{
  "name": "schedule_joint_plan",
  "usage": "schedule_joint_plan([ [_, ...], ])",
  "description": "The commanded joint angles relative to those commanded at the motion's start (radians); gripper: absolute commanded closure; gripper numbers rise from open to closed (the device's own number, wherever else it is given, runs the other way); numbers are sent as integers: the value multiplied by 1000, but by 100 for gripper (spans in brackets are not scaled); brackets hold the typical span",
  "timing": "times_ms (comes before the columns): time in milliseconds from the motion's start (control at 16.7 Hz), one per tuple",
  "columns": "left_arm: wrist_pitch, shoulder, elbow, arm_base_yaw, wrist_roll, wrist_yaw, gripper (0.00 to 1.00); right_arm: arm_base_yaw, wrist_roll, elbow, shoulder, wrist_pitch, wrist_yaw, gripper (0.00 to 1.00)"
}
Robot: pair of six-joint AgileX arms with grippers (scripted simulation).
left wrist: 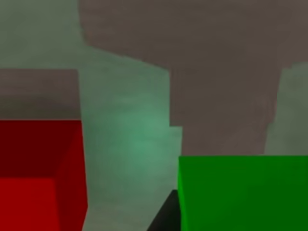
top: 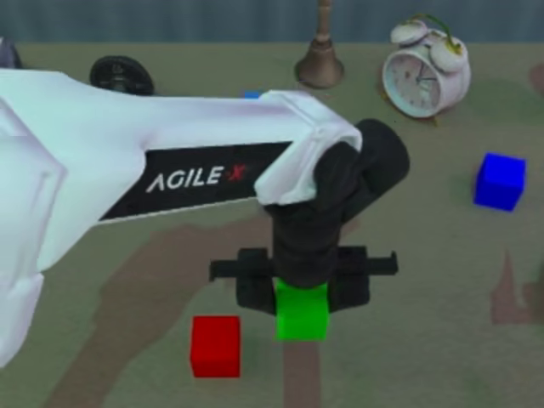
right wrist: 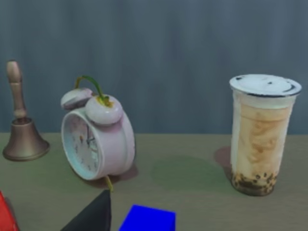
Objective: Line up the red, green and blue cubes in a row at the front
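My left gripper [top: 303, 293] reaches down at the table's front middle, shut on the green cube [top: 302, 314], with a dark finger on either side of it. In the left wrist view the green cube [left wrist: 243, 192] fills the near corner and one finger [left wrist: 166, 216] lies against its side. The red cube [top: 215, 345] rests on the table just left of it, a small gap between them; the same red cube [left wrist: 38, 175] shows in the left wrist view. The blue cube [top: 499, 180] sits far right, mid-depth. The right wrist view shows the blue cube [right wrist: 148, 219] just ahead of my right gripper [right wrist: 91, 216], which is outside the top view.
At the back stand a brass hand bell [top: 320, 58] and a white alarm clock [top: 425, 72]. A black round object [top: 121, 75] lies back left. A cup of milk tea [right wrist: 262, 134] stands right of the alarm clock [right wrist: 96, 142]. My left arm covers much of the table's left.
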Motion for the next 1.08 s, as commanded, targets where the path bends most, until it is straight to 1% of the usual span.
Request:
schedule_joint_plan([
  [120,81,23,-49,-3,-3,1,100,0,0,0,0,0,0,0],
  [240,130,42,-84,-6,-5,2,100,0,0,0,0,0,0,0],
  [480,138,46,-91,-7,-6,2,100,0,0,0,0,0,0,0],
  [1080,138,46,-91,-7,-6,2,25,0,0,0,0,0,0,0],
])
